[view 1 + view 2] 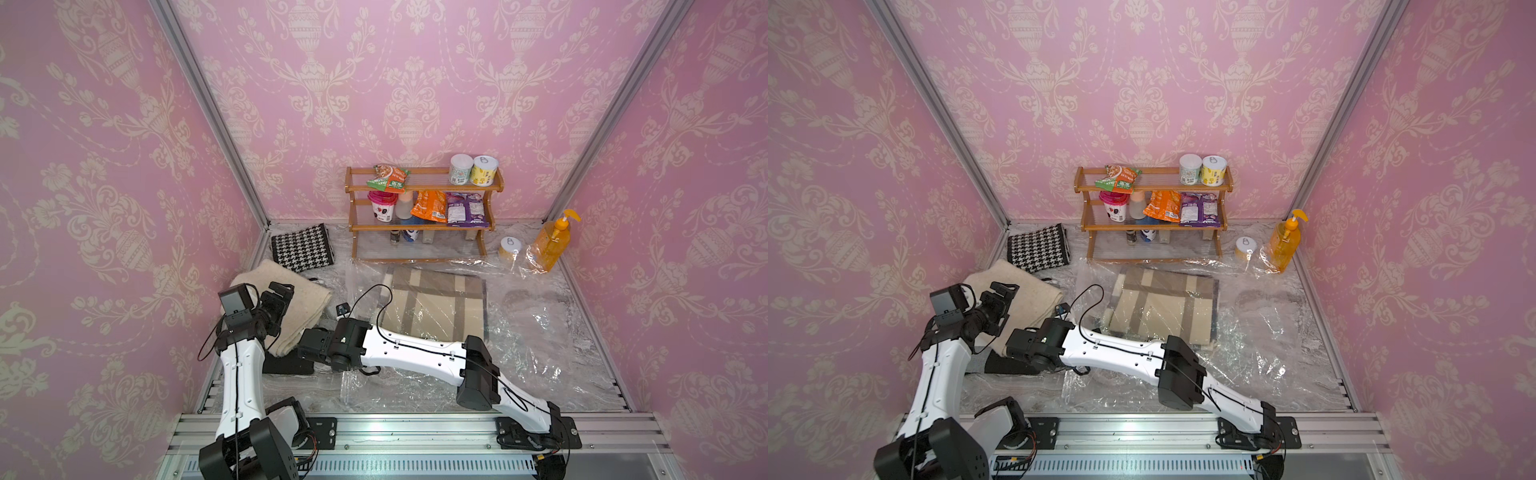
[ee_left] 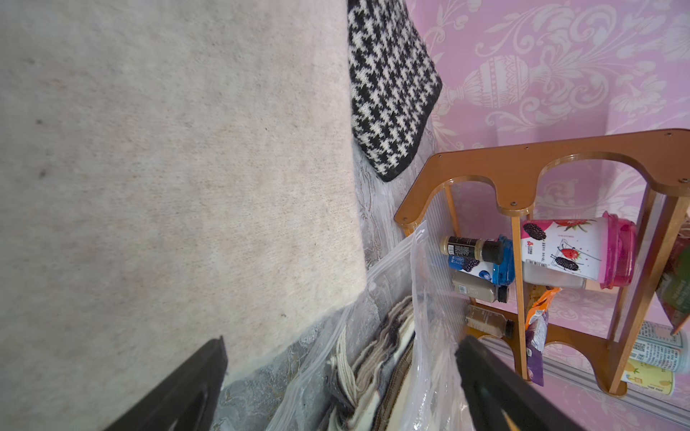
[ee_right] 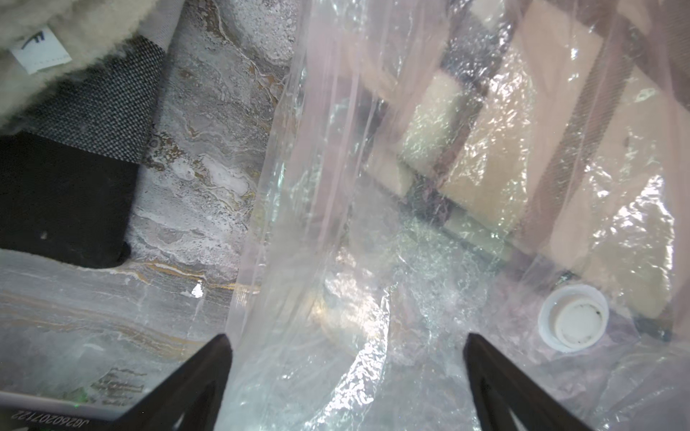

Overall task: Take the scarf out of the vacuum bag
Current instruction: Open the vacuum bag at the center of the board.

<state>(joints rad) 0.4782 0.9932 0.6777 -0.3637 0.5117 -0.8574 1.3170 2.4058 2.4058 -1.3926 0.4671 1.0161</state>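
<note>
The vacuum bag (image 1: 532, 332) lies flat and crinkled across the table in both top views (image 1: 1258, 345). Its round white valve cap (image 3: 575, 317) shows in the right wrist view. Inside it lies a folded beige and brown plaid scarf (image 1: 436, 303), whose layered, fringed end (image 2: 377, 358) shows at the bag's mouth (image 2: 425, 298). My left gripper (image 1: 282, 289) hovers open over a cream cloth, facing that mouth (image 2: 340, 341). My right gripper (image 1: 309, 353) is open and points down at the bag's left edge (image 3: 347, 336). Nothing is between either pair of fingers.
A cream woollen cloth (image 1: 291, 307) and a black-and-white houndstooth cloth (image 1: 302, 249) lie left of the bag. A black cloth (image 1: 286, 363) lies under the right wrist. A wooden rack (image 1: 419, 226) of snacks stands behind. An orange pump bottle (image 1: 552, 243) and a can (image 1: 510, 247) stand at back right.
</note>
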